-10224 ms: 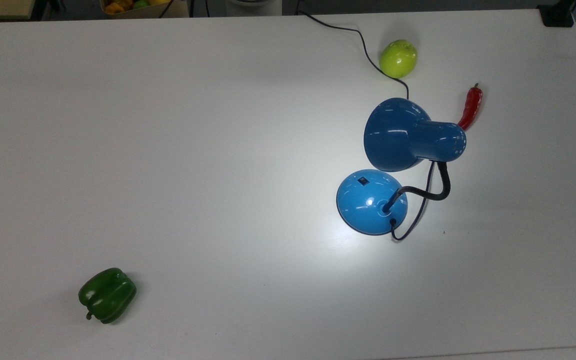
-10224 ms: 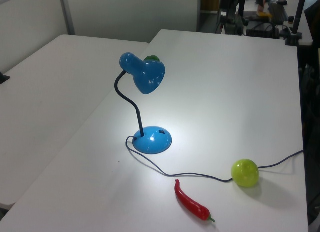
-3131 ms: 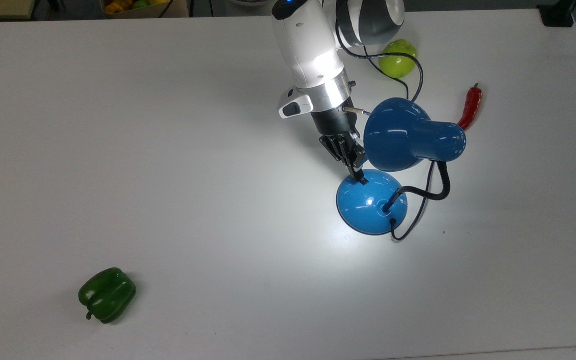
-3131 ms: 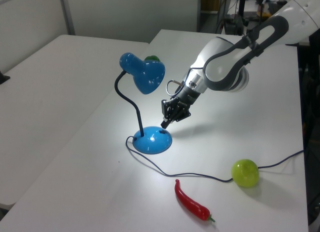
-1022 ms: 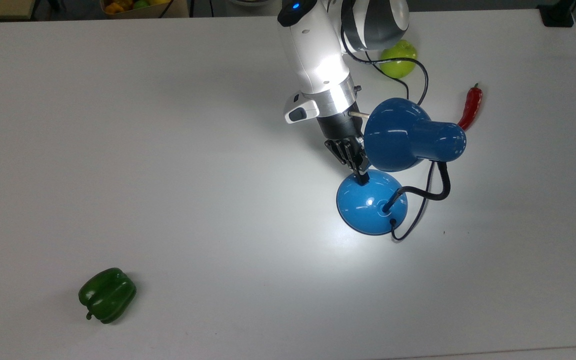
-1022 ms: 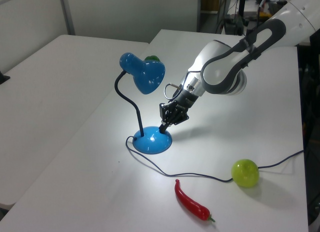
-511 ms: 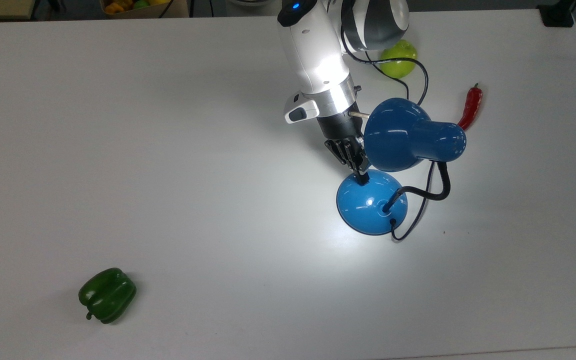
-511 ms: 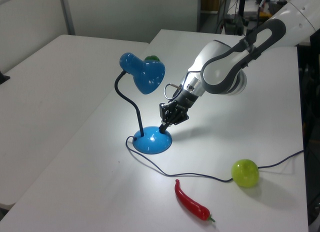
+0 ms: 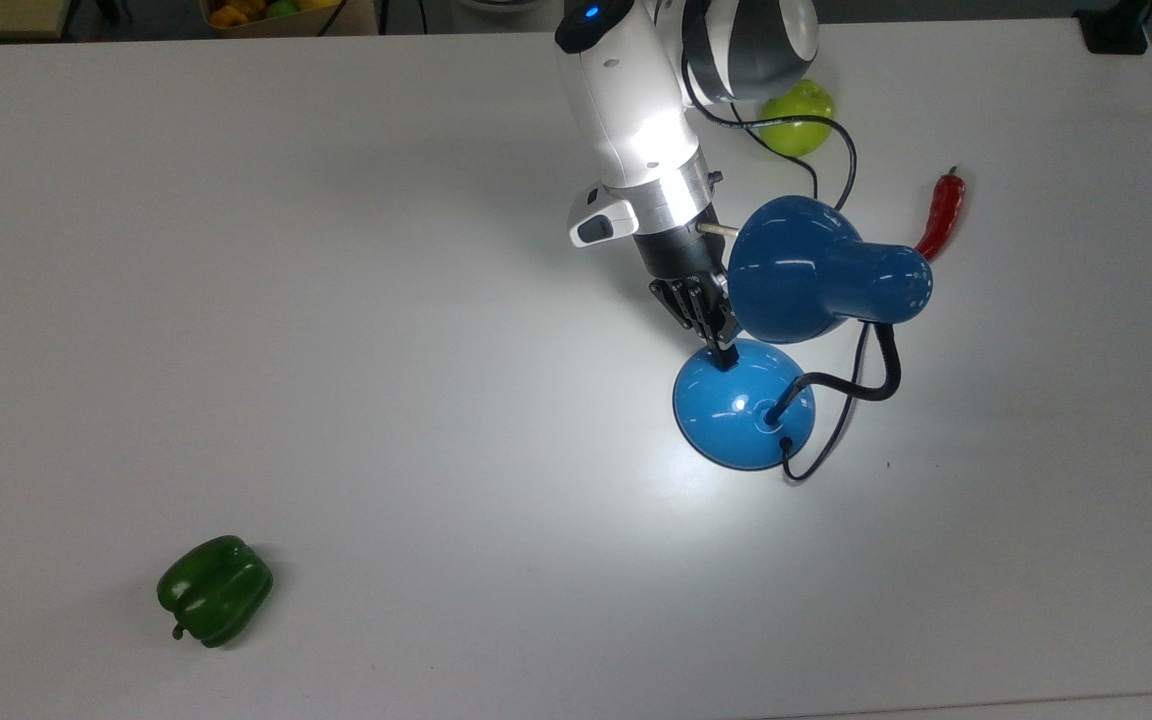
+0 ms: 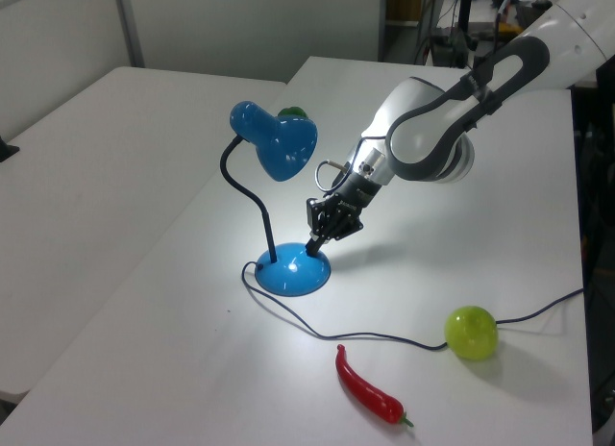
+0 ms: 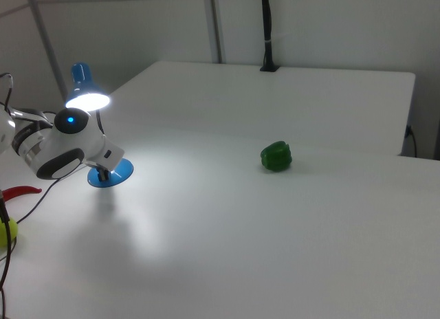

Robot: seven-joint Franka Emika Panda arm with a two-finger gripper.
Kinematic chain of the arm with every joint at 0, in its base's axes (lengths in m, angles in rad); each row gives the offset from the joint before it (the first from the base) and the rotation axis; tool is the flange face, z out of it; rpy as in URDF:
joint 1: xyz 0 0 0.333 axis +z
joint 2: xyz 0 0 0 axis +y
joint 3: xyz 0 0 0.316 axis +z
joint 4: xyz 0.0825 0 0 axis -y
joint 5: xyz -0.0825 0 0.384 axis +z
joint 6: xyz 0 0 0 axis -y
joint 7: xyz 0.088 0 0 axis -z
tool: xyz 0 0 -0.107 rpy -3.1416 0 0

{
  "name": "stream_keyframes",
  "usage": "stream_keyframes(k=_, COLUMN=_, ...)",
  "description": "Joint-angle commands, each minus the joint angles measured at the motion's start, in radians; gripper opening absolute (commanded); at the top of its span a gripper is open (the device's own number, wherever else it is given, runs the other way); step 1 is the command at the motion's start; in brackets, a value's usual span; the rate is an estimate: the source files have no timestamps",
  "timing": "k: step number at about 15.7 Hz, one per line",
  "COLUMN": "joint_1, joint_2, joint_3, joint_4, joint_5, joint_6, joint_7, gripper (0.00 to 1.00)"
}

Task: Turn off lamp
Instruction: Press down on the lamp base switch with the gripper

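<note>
The blue lamp stands at the top view's right, its bell shade over a domed blue base, joined by a black gooseneck. The lamp is lit: the shade's mouth glows and a bright patch lies on the table around the base. My gripper is shut, its black tip resting on the near upper side of the base, where it covers the switch. The same contact appears in the left view with the gripper just below the shade.
A green apple and a red chili lie behind the lamp, with the thin black cord running past them. A green bell pepper sits far off at the top view's lower left. The table is white.
The arm came in and lowered its shut tip onto the lamp's base. Over the last second nothing has moved, and the lamp stays lit.
</note>
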Motion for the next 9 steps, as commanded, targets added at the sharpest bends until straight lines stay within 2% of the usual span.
stream_keyframes(k=1, joint_1=0.0, joint_2=0.008, joint_3=0.002, joint_4=-0.012, joint_5=0.007, joint_6=0.004, joint_7=-0.008, gripper=0.0)
stream_keyframes(k=9, joint_1=-0.008, joint_2=0.003, joint_3=0.002, joint_4=-0.029, joint_5=0.007, joint_6=0.004, joint_7=-0.008, gripper=0.0)
